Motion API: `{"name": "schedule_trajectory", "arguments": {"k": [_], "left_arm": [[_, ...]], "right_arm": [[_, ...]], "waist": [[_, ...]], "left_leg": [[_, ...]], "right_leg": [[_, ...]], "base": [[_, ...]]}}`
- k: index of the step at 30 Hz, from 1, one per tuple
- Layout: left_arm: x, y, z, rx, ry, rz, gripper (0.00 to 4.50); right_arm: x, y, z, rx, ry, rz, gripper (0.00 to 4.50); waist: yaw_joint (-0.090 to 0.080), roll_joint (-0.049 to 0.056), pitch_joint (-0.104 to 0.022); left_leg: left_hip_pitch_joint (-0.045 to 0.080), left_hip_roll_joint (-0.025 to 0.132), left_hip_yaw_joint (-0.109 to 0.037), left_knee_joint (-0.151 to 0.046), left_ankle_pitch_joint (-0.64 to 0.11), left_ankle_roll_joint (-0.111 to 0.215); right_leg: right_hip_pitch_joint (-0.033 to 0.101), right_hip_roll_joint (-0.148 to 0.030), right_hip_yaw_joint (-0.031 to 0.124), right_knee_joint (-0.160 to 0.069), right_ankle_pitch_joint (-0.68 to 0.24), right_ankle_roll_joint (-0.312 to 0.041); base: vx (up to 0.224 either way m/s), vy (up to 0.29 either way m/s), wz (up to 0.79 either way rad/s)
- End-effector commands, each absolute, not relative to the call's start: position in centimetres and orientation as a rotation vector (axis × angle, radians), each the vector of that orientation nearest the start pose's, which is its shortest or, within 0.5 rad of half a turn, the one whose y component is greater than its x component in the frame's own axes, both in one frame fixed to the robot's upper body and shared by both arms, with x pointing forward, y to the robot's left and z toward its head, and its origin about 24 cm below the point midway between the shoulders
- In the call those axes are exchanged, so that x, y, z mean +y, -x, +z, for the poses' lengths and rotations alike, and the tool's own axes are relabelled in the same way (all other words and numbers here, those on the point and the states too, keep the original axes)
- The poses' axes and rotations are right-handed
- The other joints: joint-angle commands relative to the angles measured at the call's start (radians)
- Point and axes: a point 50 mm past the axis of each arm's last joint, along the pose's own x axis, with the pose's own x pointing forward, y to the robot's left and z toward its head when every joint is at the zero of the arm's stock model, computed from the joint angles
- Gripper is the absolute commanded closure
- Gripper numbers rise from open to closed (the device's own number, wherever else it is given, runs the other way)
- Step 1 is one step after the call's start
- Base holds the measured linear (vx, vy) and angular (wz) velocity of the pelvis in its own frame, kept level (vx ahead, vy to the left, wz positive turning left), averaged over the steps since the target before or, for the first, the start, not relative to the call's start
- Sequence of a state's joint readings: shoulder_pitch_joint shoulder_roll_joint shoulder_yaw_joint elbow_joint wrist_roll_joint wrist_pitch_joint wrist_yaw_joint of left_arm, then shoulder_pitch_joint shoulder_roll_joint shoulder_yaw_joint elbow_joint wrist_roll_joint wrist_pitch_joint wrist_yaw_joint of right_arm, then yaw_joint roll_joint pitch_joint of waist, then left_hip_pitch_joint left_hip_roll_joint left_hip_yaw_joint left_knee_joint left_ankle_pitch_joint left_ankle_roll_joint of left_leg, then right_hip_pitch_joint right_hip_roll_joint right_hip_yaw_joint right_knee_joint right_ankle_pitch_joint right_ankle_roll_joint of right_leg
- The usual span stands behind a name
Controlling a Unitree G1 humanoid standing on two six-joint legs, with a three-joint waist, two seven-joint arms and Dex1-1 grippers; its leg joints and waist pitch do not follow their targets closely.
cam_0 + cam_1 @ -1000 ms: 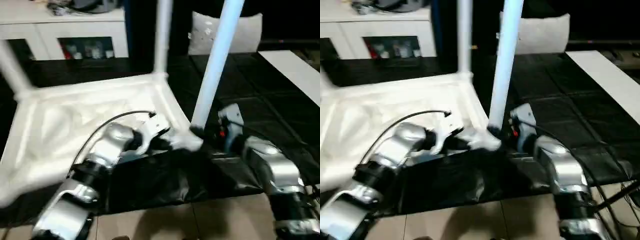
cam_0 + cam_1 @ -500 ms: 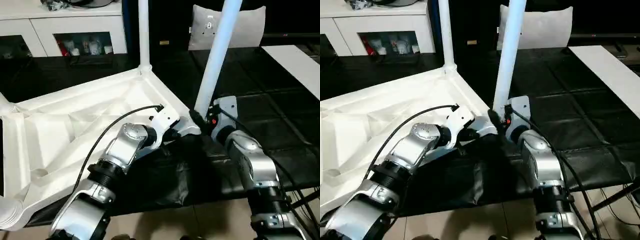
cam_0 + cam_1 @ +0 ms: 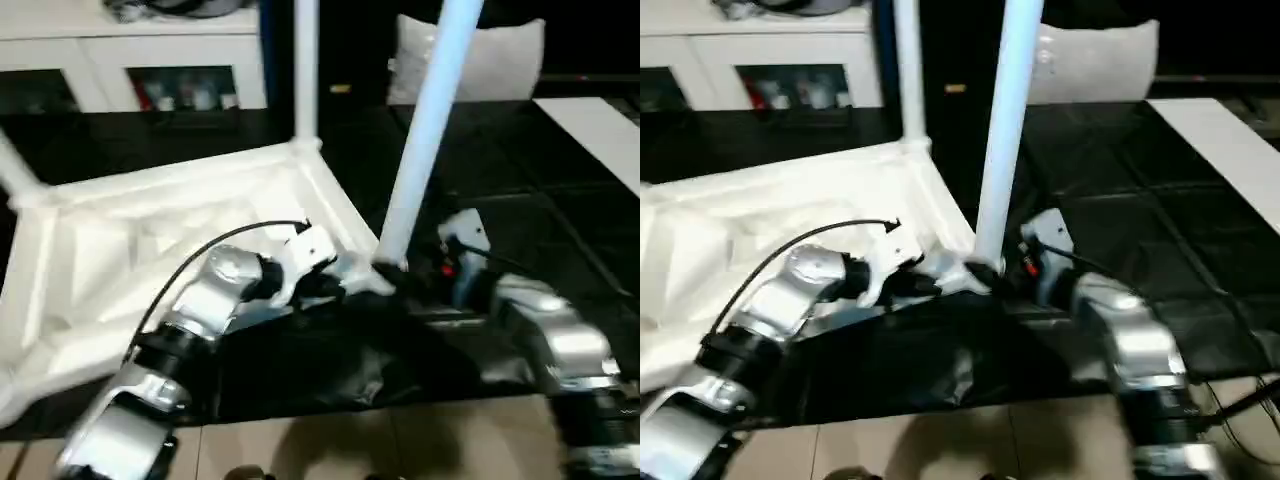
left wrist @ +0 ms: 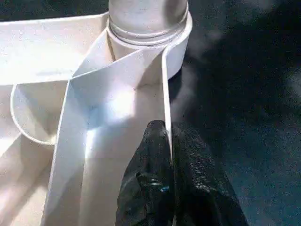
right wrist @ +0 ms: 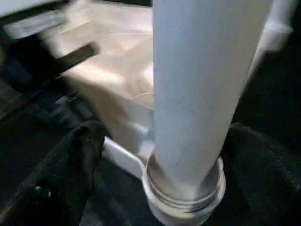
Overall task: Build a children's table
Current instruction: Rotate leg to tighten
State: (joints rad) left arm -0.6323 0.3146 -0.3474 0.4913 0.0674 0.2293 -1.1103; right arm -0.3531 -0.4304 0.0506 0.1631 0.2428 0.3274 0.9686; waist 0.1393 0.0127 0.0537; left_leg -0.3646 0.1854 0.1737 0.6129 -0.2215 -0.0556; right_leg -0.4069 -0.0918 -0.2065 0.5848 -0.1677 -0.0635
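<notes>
The left claw (image 4: 168, 141) is clenched on a thin upright rib of the white plastic rectangular table top (image 3: 150, 240), which lies upside down with its ribbed underside up; one black textured finger (image 4: 146, 183) sits on each side of the rib, just short of the round corner socket (image 4: 148, 33). The right claw (image 5: 155, 155) stands released, its black fingers (image 5: 70, 155) spread wide on either side of the long white tapered tube leg (image 3: 425, 130) without pressing it.

The leg looks seated in the near right socket, so the step in hand seems to be letting go of it. Done well, the right claw should back straight away from the tube without brushing it, while the left claw keeps the top pinned so nothing rocks. A nudge could tilt the leg, and the smooth, rounded tube would slide rather than catch.

The top is stiff moulded plastic with thin walls and triangular pockets. A second white leg (image 3: 305, 70) rises from the far corner and a third (image 3: 15, 165) from the far left. All rests on a black padded, quilted table cover (image 3: 520, 220), crumpled near the claws. Far off stand a grey-white cushion (image 3: 490, 60) and a white cabinet (image 3: 130, 50).
</notes>
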Motion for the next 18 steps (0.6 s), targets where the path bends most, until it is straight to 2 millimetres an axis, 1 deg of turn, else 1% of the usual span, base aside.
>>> {"name": "schedule_trajectory", "arguments": {"k": [1, 2, 4, 5, 6, 7, 9, 10, 11, 12, 13, 14, 15, 16, 17, 18], "left_arm": [[9.3, -31.1, 7.7, 0.366, -0.542, -1.510, 4.50], [9.5, -30.9, 7.6, 0.378, -0.563, -1.548, 4.50], [9.6, -30.8, 7.5, 0.387, -0.581, -1.570, 4.50], [9.8, -30.5, 7.4, 0.403, -0.598, -1.610, 4.50], [9.9, -30.4, 7.3, 0.409, -0.604, -1.624, 4.50], [10.1, -30.2, 7.3, 0.416, -0.621, -1.660, 4.50], [10.3, -30.1, 7.4, 0.421, -0.644, -1.688, 4.50], [10.4, -30.1, 7.4, 0.421, -0.651, -1.698, 4.50], [10.7, -30.1, 7.4, 0.428, -0.660, -1.714, 4.50], [10.7, -30.0, 7.4, 0.430, -0.661, -1.717, 4.50], [10.8, -30.0, 7.4, 0.434, -0.667, -1.725, 4.50], [10.9, -29.9, 7.3, 0.439, -0.668, -1.738, 4.50], [11.0, -29.8, 7.3, 0.444, -0.669, -1.754, 4.50], [11.1, -29.8, 7.3, 0.444, -0.669, -1.755, 4.50], [11.1, -29.7, 7.3, 0.447, -0.669, -1.763, 4.50], [11.1, -29.7, 7.3, 0.447, -0.669, -1.763, 4.50]], "right_arm": [[-17.1, -29.2, 8.8, 0.199, 0.186, 1.105, 0.08], [-17.2, -29.1, 8.9, 0.193, 0.212, 1.140, 0.08], [-17.2, -29.0, 8.8, 0.197, 0.228, 1.176, 0.08], [-17.3, -28.7, 8.7, 0.212, 0.237, 1.235, 0.08], [-17.3, -28.5, 8.7, 0.219, 0.237, 1.258, 0.08], [-17.5, -28.1, 8.5, 0.249, 0.219, 1.320, 0.08], [-17.6, -27.8, 8.3, 0.285, 0.208, 1.375, 0.36], [-17.7, -27.8, 8.2, 0.294, 0.207, 1.390, 0.36], [-17.7, -27.6, 8.2, 0.311, 0.188, 1.424, 0.36], [-17.7, -27.6, 8.2, 0.313, 0.184, 1.430, 0.50], [-17.6, -27.5, 8.2, 0.319, 0.177, 1.447, 0.62], [-17.6, -27.4, 8.1, 0.320, 0.172, 1.463, 0.73], [-17.5, -27.3, 8.1, 0.323, 0.168, 1.489, 0.78], [-17.5, -27.3, 8.1, 0.324, 0.168, 1.489, 0.81], [-17.3, -27.2, 8.0, 0.332, 0.155, 1.512, 0.87], [-17.3, -27.2, 8.0, 0.332, 0.155, 1.512, 0.99]], "waist": [[0.003, 0.005, -0.081], [0.010, 0.002, -0.082], [0.016, 0.004, -0.081], [0.023, 0.004, -0.081], [0.024, -0.004, -0.080], [0.030, 0.000, -0.078], [0.031, -0.008, -0.074], [0.031, -0.008, -0.073], [0.030, -0.007, -0.071], [0.028, -0.014, -0.068], [0.027, -0.012, -0.068], [0.026, -0.012, -0.069], [0.025, -0.012, -0.068], [0.025, -0.012, -0.068], [0.025, -0.014, -0.067], [0.025, -0.014, -0.067]], "left_leg": [[0.008, 0.070, -0.027, -0.061, -0.028, 0.103], [0.008, 0.069, -0.026, -0.061, -0.031, 0.097], [0.010, 0.073, -0.027, -0.061, -0.031, 0.095], [0.011, 0.076, -0.028, -0.061, -0.036, 0.095], [0.012, 0.076, -0.025, -0.062, -0.042, 0.096], [0.015, 0.076, -0.025, -0.064, -0.060, 0.093], [0.015, 0.076, -0.025, -0.067, -0.086, 0.086], [0.015, 0.076, -0.026, -0.067, -0.086, 0.084], [0.015, 0.074, -0.025, -0.068, -0.097, 0.081], [0.015, 0.071, -0.024, -0.069, -0.102, 0.079], [0.014, 0.068, -0.023, -0.069, -0.104, 0.075], [0.014, 0.067, -0.025, -0.070, -0.101, 0.072], [0.016, 0.066, -0.024, -0.069, -0.106, 0.070], [0.017, 0.067, -0.024, -0.070, -0.107, 0.069], [0.015, 0.066, -0.024, -0.070, -0.098, 0.070], [0.015, 0.066, -0.024, -0.070, -0.098, 0.070]], "right_leg": [[0.076, -0.101, 0.094, -0.068, -0.186, -0.043], [0.077, -0.102, 0.096, -0.064, -0.181, -0.049], [0.074, -0.100, 0.095, -0.061, -0.168, -0.061], [0.073, -0.100, 0.096, -0.059, -0.162, -0.069], [0.074, -0.100, 0.096, -0.063, -0.171, -0.068], [0.074, -0.102, 0.096, -0.065, -0.198, -0.069], [0.076, -0.103, 0.096, -0.072, -0.254, -0.052], [0.077, -0.103, 0.096, -0.072, -0.263, -0.048], [0.077, -0.103, 0.094, -0.078, -0.291, -0.037], [0.077, -0.102, 0.094, -0.082, -0.306, -0.029], [0.079, -0.102, 0.092, -0.084, -0.331, -0.015], [0.078, -0.101, 0.091, -0.086, -0.347, -0.003], [0.076, -0.099, 0.089, -0.090, -0.364, 0.006], [0.076, -0.099, 0.088, -0.091, -0.368, 0.008], [0.075, -0.097, 0.089, -0.090, -0.355, 0.009], [0.075, -0.097, 0.089, -0.090, -0.355, 0.009]], "base": [[0.000, 0.000, 0.00], [0.000, 0.000, 0.00], [0.000, 0.000, 0.00], [0.000, 0.000, 0.00], [0.000, 0.000, 0.00], [0.000, 0.000, 0.00], [0.000, 0.000, 0.00], [0.000, 0.000, 0.00], [0.000, 0.000, 0.00], [0.000, 0.000, 0.00], [0.000, 0.000, 0.00], [0.000, 0.000, 0.00], [0.000, 0.000, 0.00], [0.000, 0.000, 0.00], [0.000, 0.000, 0.00], [0.000, 0.000, 0.00]]}}
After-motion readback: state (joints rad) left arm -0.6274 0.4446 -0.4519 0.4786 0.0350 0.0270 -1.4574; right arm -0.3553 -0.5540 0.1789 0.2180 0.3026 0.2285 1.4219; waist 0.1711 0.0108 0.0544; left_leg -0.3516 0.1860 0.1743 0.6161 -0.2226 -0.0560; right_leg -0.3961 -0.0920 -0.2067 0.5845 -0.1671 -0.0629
